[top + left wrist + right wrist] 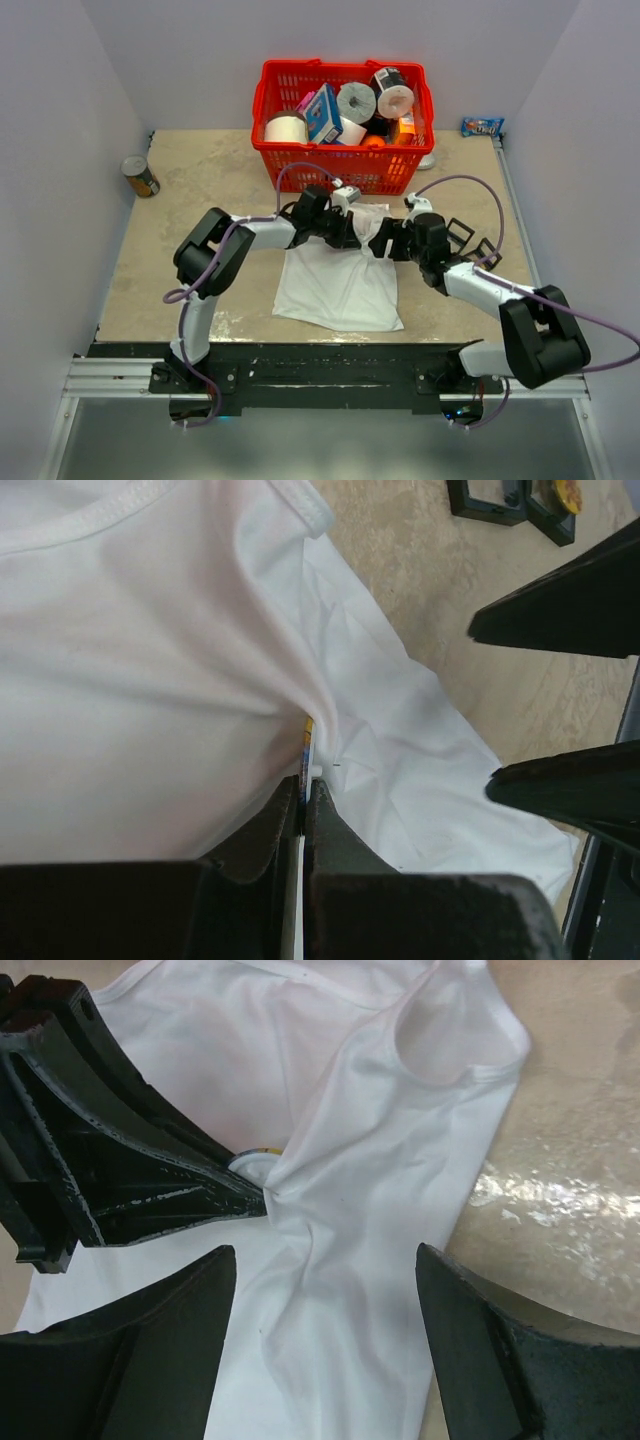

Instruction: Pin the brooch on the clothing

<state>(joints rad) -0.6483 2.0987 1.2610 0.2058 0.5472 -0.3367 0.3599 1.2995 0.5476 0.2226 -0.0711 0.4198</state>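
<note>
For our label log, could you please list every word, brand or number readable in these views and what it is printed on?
No text can be read in any view.
Blue box in the red basket: print too small.
Can at the left edge: label blurred.
Blue packet at the far right: print blurred.
White T-shirt: no print shows.

red basket point(340, 168), tin can point(140, 176), blue snack packet point(481, 127)
</note>
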